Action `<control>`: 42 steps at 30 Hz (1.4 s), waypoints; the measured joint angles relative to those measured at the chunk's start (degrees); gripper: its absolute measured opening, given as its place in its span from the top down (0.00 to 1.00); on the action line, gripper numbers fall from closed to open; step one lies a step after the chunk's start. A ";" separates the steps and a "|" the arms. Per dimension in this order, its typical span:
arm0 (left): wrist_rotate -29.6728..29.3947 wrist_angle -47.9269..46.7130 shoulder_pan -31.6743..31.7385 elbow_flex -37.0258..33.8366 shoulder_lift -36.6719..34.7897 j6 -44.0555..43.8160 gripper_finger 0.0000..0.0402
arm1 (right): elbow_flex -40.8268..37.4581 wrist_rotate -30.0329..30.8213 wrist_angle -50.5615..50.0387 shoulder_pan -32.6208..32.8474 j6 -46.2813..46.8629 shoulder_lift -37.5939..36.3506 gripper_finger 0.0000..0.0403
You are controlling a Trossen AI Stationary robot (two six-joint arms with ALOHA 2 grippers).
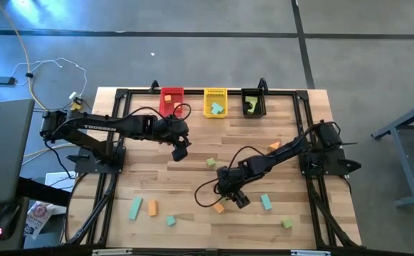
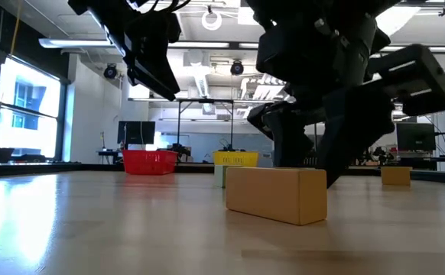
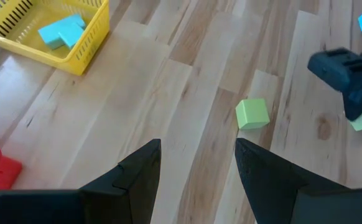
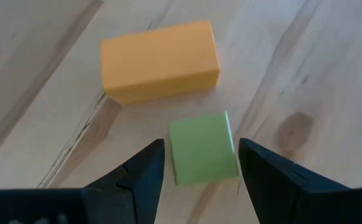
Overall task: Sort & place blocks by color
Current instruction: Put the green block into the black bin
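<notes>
Down low over the pale wooden desk (image 1: 193,178), right end effector (image 4: 199,165) spread open astride a small light-green foam cube (image 4: 203,148), fingers not yet touching, with an orange foam bar (image 4: 160,60) lying just beside. Farther back, left end effector (image 3: 196,165) likewise open and empty, hovering near another light-green cube (image 3: 252,114), with a teal block (image 3: 61,32) resting in the yellow mesh bin (image 3: 81,53)

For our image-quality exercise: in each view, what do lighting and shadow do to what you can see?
Low view: bright windows and ceiling lights leave both arms as dark silhouettes; the orange block stays lit. Right wrist view: soft shadow beside the orange block and green block. High view: even light, faint arm shadows on the table.
</notes>
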 joint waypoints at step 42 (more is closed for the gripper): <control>0.06 -0.64 0.00 0.00 0.00 1.55 0.52 | 0.00 47.19 -19.99 -14.65 14.20 -15.18 0.74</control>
